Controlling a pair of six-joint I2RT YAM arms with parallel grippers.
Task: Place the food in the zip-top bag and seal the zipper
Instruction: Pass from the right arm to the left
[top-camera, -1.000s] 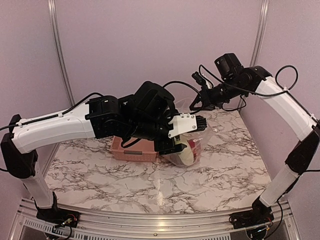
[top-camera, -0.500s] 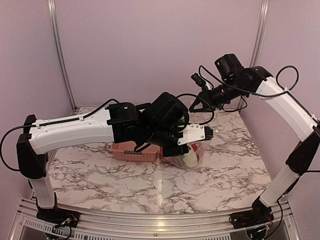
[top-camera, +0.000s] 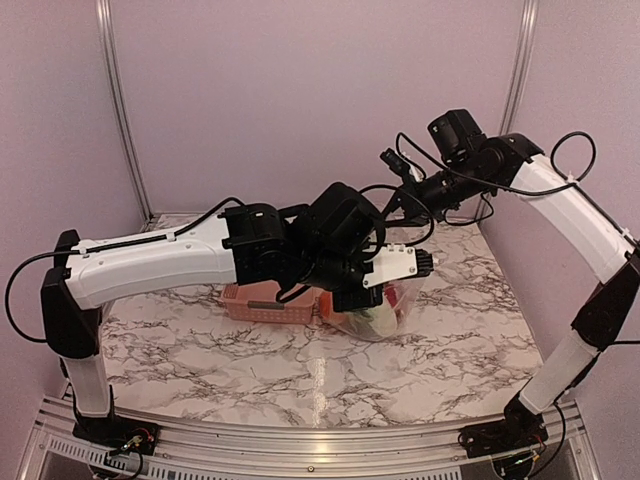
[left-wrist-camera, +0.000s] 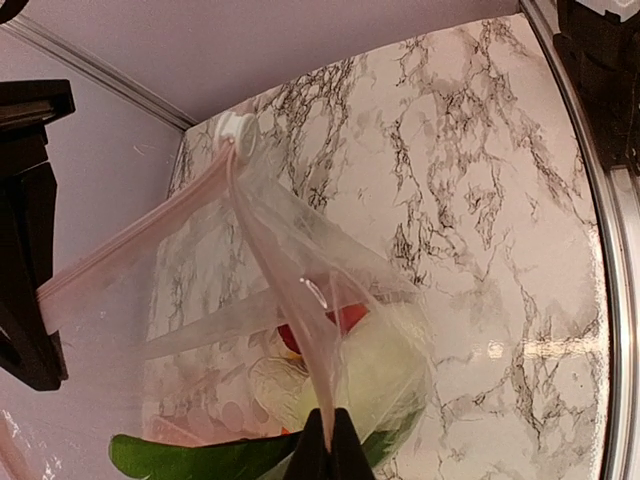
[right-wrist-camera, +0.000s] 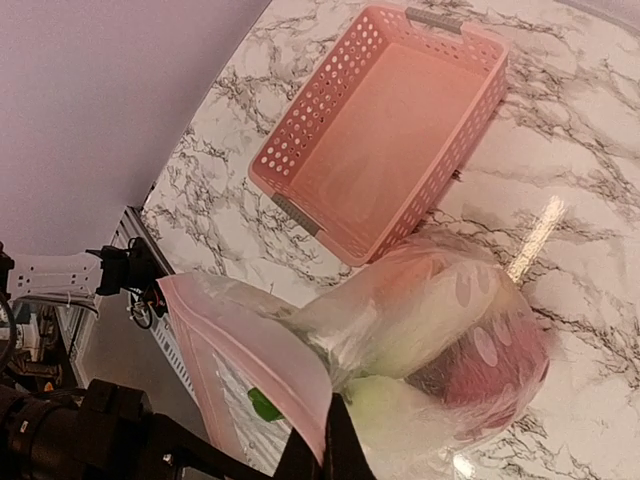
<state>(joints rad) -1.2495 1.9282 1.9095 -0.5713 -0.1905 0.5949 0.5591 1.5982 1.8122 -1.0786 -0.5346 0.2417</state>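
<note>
The white marble table (top-camera: 300, 370) with dark veins lies nearest. On it, past the middle, sits a pink plastic basket (top-camera: 262, 300) full of little holes. The right wrist view looks into it and shows its bare pink floor.

Just beside the basket, on the right, is the clear soft zip-top bag (top-camera: 385, 312). Its fat bottom is down at the table. The toy food is inside the bag: a red piece (left-wrist-camera: 345, 318), a pale round piece (left-wrist-camera: 375, 375), a leafy green piece (left-wrist-camera: 190, 460) and a white oblong piece (right-wrist-camera: 400, 320).

The left gripper (left-wrist-camera: 328, 432) has its two dark fingers pressed together on the bag's top edge. The right gripper (right-wrist-camera: 328, 420) pinches the top edge too, farther back. The pinkish zipper strip (left-wrist-camera: 130, 250) runs along that edge. I cannot tell if it is pressed closed.
</note>
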